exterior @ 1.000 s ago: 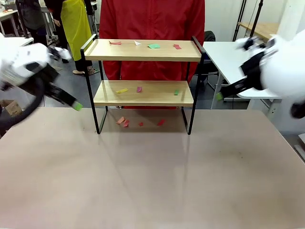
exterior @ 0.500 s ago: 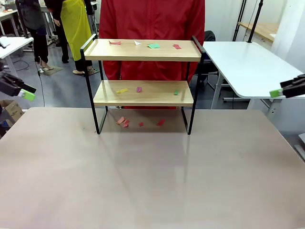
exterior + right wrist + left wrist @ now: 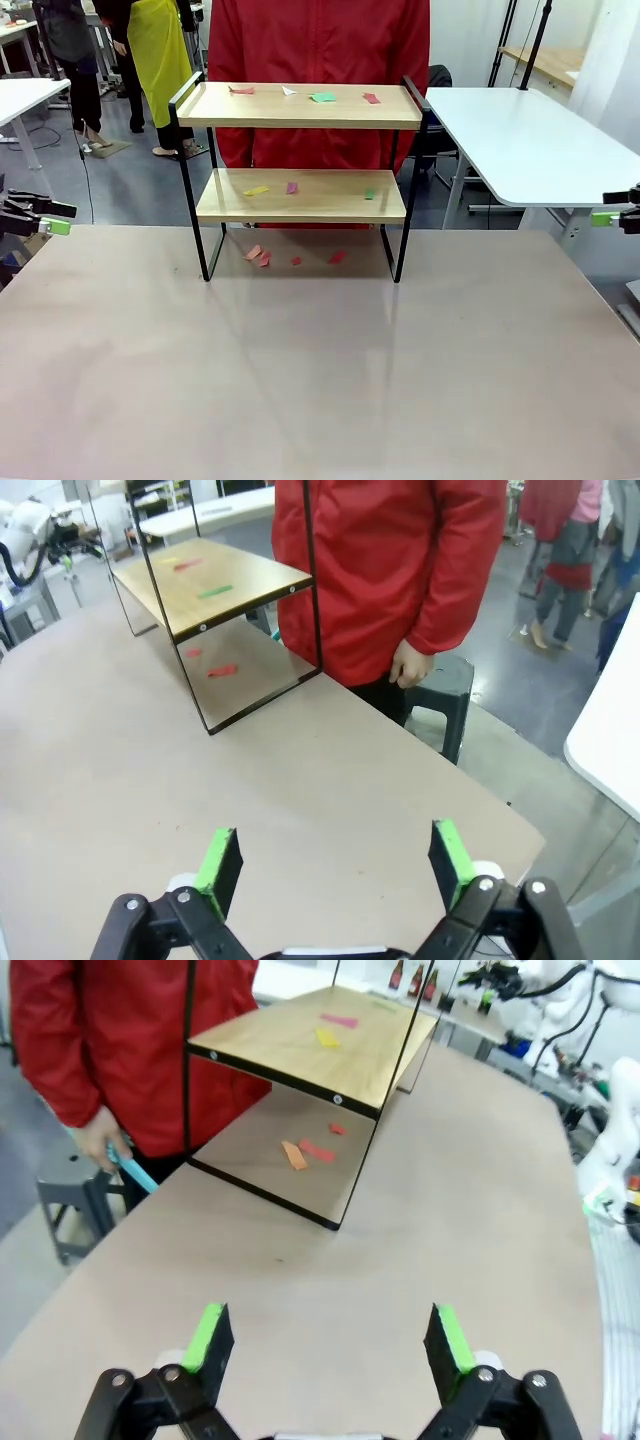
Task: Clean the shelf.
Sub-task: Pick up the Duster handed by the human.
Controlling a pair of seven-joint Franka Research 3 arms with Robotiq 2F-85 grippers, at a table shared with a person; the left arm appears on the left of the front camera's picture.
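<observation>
Wooden 2-tier black-framed shelf (image 3: 320, 200), upper centre: probably light, rigid; grab side rail. Left gripper (image 3: 330, 1335), right gripper (image 3: 335, 858) spread, empty.

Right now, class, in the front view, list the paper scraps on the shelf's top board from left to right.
On the shelf top board: left red scrap → white scrap → green scrap → right red scrap.

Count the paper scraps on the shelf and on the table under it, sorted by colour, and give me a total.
Red, pink or orange scraps: 7
Green scraps: 2
Yellow scrap: 1
White scrap: 1
Total: 11
</observation>
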